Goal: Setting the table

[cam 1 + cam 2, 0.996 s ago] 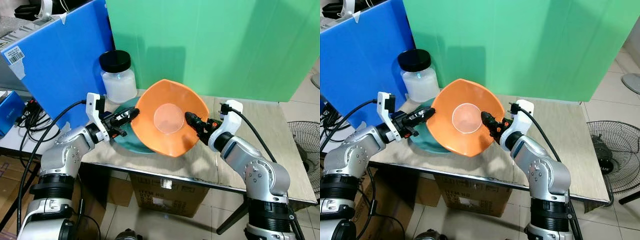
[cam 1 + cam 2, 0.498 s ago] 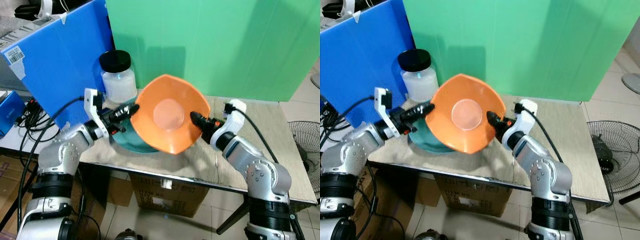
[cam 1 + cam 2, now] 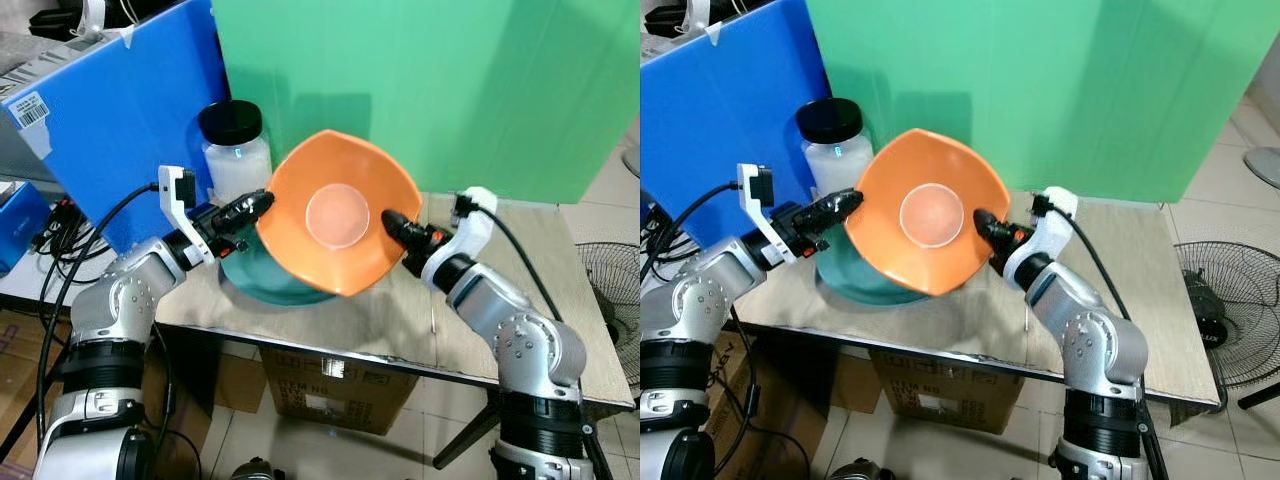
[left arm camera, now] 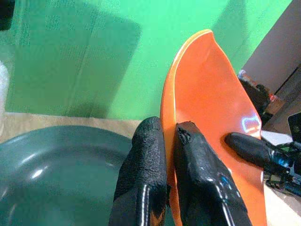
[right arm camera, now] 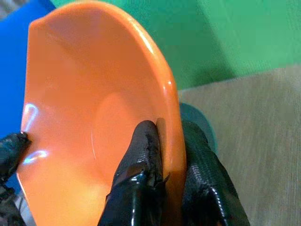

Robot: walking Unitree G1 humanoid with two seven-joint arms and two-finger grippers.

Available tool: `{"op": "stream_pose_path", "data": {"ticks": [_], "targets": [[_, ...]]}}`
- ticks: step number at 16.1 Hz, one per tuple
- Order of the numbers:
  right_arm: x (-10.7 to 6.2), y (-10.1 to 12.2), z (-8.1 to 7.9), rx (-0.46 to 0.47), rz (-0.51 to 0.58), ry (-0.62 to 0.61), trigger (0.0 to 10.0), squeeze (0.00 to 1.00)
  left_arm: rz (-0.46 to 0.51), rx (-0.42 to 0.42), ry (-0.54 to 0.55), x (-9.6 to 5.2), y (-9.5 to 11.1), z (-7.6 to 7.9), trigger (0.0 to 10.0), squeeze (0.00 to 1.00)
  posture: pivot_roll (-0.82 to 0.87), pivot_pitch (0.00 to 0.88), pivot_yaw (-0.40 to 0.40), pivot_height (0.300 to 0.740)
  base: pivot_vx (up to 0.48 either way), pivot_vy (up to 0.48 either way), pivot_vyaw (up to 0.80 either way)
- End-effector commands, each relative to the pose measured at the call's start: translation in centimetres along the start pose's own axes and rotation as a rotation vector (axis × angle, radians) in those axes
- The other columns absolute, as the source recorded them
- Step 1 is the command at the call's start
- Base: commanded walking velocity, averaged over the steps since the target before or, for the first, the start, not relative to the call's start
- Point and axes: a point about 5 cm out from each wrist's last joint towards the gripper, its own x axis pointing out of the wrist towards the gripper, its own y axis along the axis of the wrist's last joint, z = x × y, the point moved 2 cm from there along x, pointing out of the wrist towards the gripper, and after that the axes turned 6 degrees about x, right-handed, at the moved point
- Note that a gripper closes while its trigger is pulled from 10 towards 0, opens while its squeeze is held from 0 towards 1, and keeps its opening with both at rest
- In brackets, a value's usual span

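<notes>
An orange square-rimmed bowl (image 3: 336, 210) hangs tilted in the air above the table, its hollow facing me. My left gripper (image 3: 260, 201) is shut on its left rim, and my right gripper (image 3: 390, 221) is shut on its right rim. In the left wrist view the black fingers (image 4: 188, 155) pinch the orange bowl's edge (image 4: 207, 117). The right wrist view has the fingers (image 5: 141, 155) clamped on either side of the rim (image 5: 164, 94). Below the bowl a dark teal bowl (image 3: 270, 278) rests on the table, partly hidden by the orange one.
A clear jar with a black lid (image 3: 236, 150) stands behind the teal bowl. A blue board (image 3: 120, 110) leans at the left and a green backdrop (image 3: 450, 90) rises behind the table (image 3: 530, 260). A cardboard box (image 3: 330, 385) sits under the table, a fan (image 3: 612, 290) at right.
Both grippers have lifted the orange bowl higher off the teal bowl and a little toward the backdrop, tilting it more upright.
</notes>
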Motion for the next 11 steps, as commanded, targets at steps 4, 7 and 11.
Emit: {"op": "stream_pose_path", "data": {"ticks": [4,7,11], "targets": [[-0.2,1.2,-1.3,0.017,0.062,0.068,0.0,0.0,0.023,0.027,0.015,1.3,1.2,0.4,10.0,0.0,0.06,0.0,0.041,0.74,0.0,0.0,0.0],[-1.4,2.8,-0.6,0.066,0.144,0.056,0.0,0.0,0.056,0.02,0.025,1.5,1.7,0.2,10.0,1.0,0.04,0.0,0.06,0.74,0.0,0.0,0.0],[-2.6,4.3,0.8,0.079,0.222,0.002,0.0,0.0,0.134,0.015,0.05,1.1,2.8,0.1,10.0,0.0,0.03,0.0,0.068,0.74,0.0,0.0,0.0]]}}
